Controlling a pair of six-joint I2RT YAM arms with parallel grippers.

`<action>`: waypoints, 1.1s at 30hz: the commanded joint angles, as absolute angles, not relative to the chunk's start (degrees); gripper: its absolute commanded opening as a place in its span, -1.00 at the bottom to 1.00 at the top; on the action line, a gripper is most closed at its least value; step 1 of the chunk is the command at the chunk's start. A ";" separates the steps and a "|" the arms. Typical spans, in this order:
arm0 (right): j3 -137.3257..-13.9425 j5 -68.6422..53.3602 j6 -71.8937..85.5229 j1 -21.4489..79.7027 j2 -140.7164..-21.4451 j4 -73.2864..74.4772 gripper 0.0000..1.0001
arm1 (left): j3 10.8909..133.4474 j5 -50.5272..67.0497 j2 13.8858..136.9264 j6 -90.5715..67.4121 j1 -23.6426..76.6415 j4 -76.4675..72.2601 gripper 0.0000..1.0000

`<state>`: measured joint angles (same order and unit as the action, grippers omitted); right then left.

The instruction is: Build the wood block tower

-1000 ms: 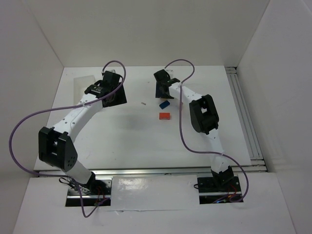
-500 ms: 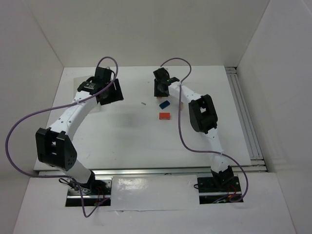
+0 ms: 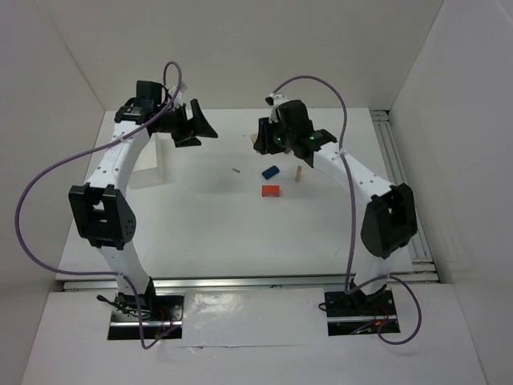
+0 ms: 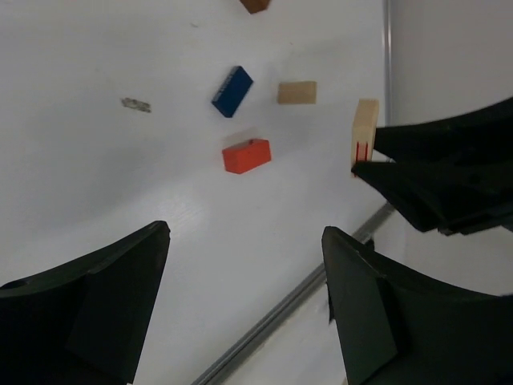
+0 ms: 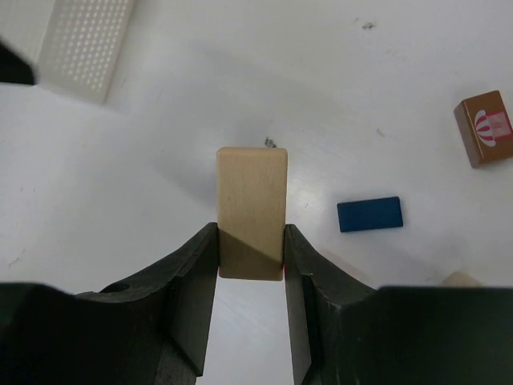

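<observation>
Two jaws of your right gripper (image 5: pixel 250 234) clamp a pale block (image 5: pixel 251 183) — seemingly held clear of the table (image 3: pixel 200 228). Your left gripper (image 4: pixel 244 241) stands wide apart.

The left arm (image 3: pixel 112 176) rises steeply from its base to a bent elbow. Its wrist is turned so that the left claw (image 3: pixel 199 128) points sideways toward the right arm (image 3: pixel 361 180). The left claw's two fingers (image 4: pixel 96 305) are spread wide with nothing between them. The right arm reaches forward and inward from its elbow, wrist tipped down. The right claw (image 5: pixel 250 249) has its fingers (image 5: pixel 188 281) pressed on both sides of a pale wooden block (image 5: pixel 251 192), which sticks out past the fingertips. The two claws face each other, well apart.
</observation>
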<state>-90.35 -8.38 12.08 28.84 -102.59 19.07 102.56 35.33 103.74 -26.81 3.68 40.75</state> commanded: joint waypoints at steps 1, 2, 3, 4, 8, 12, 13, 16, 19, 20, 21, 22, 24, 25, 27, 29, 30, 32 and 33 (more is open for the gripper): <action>-84.13 -12.57 8.09 30.76 -96.26 16.44 -0.26 | 106.43 49.12 107.13 -25.31 5.09 41.49 0.79; -82.02 -12.57 8.09 30.76 -93.80 16.44 -0.26 | 106.44 51.65 107.14 -25.31 5.88 40.70 0.81; -81.22 -12.05 8.09 31.28 -92.91 16.44 -0.26 | 106.44 53.07 107.14 -26.97 5.89 39.74 0.82; -81.21 -12.04 7.39 31.29 -92.12 17.74 -0.26 | 106.44 54.56 107.14 -27.59 6.41 37.20 0.84; -79.98 -12.04 6.86 32.34 -90.18 19.60 -0.26 | 103.97 60.81 108.54 -29.88 9.40 32.96 0.84; -79.45 -12.04 6.33 32.96 -89.47 20.13 -0.26 | 104.68 60.82 111.00 -29.88 12.91 32.96 0.82; -79.45 -12.04 5.81 32.96 -89.47 20.74 -0.26 | 104.68 60.82 111.79 -29.88 13.44 32.96 0.77; -79.45 -12.04 5.80 33.49 -88.42 20.74 -0.26 | 104.68 59.41 112.41 -29.88 14.85 32.96 0.72; -79.45 -12.04 5.27 33.49 -87.81 21.27 -0.26 | 104.68 58.89 113.55 -29.88 15.38 32.96 0.63; -78.93 -12.04 5.27 33.49 -87.80 21.27 -0.26 | 103.89 58.89 113.55 -30.40 15.38 32.44 0.63; -78.93 -12.04 5.27 33.49 -87.80 21.79 -0.26 | 103.10 58.89 113.55 -30.41 15.38 31.74 0.60; -78.93 -12.04 5.27 33.49 -87.28 21.80 -0.26 | 103.10 58.89 113.55 -31.19 15.38 31.21 0.56; -78.40 -12.04 5.27 33.49 -87.28 21.80 -0.26 | 102.48 58.89 113.55 -31.99 15.38 29.97 0.53; -78.40 -12.04 5.27 33.49 -87.28 21.80 -0.26 | 102.48 58.89 113.55 -31.99 15.38 29.97 0.50; -78.40 -12.04 5.27 33.49 -87.28 21.80 -0.26 | 102.48 58.89 113.55 -32.52 15.38 29.44 0.47; -78.40 -12.04 5.27 33.49 -87.28 21.80 -0.26 | 102.48 59.41 114.08 -32.52 15.38 29.44 0.40; -78.40 -12.04 5.27 34.01 -87.28 21.80 -0.26 | 102.48 59.41 114.08 -33.04 15.38 28.92 0.40; -78.40 -12.04 5.27 34.01 -87.28 21.80 -0.26 | 102.48 59.94 114.08 -33.05 15.38 28.22 0.27; -78.40 -12.04 5.27 34.01 -87.28 21.80 -0.26 | 102.48 59.94 114.08 -33.05 15.38 28.21 0.17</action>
